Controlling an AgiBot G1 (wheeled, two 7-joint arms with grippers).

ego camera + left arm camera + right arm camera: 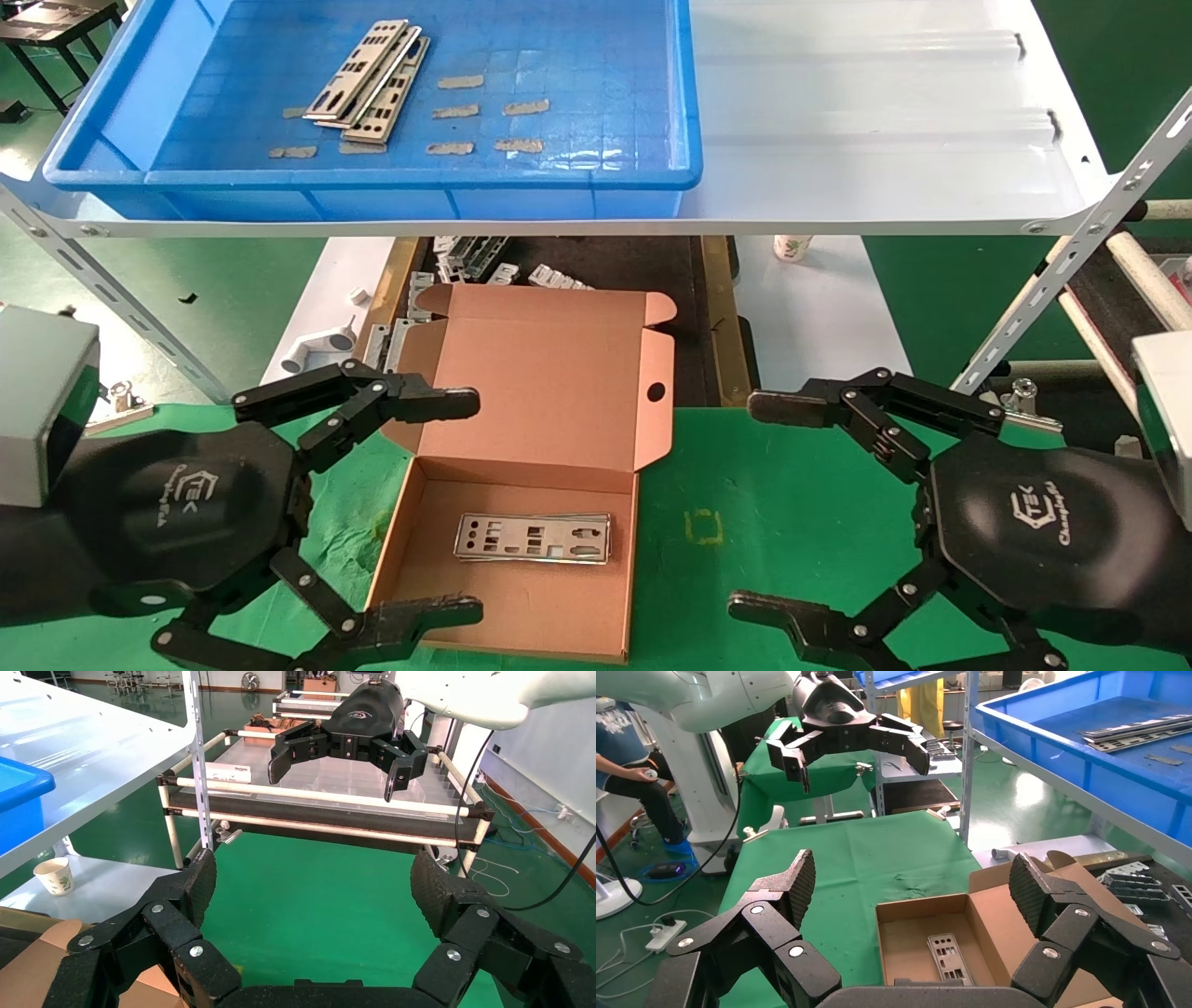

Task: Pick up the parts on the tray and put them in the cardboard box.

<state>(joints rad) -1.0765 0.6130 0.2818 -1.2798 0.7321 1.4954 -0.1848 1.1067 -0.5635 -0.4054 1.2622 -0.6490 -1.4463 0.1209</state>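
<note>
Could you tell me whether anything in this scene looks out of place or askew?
Nothing is spilled or damaged. The plates left in the blue tray lie fanned in an uneven, slanted pile, and more plates lie stacked flat in the cardboard box. Both the left gripper and right gripper are open and hold nothing.

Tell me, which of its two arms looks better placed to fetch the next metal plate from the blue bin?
Probably the left. The parts lie in the left half of the tray, up on the shelf, on the side of the left gripper. The right gripper is equally open and empty, but would have to reach across the cardboard box.
</note>
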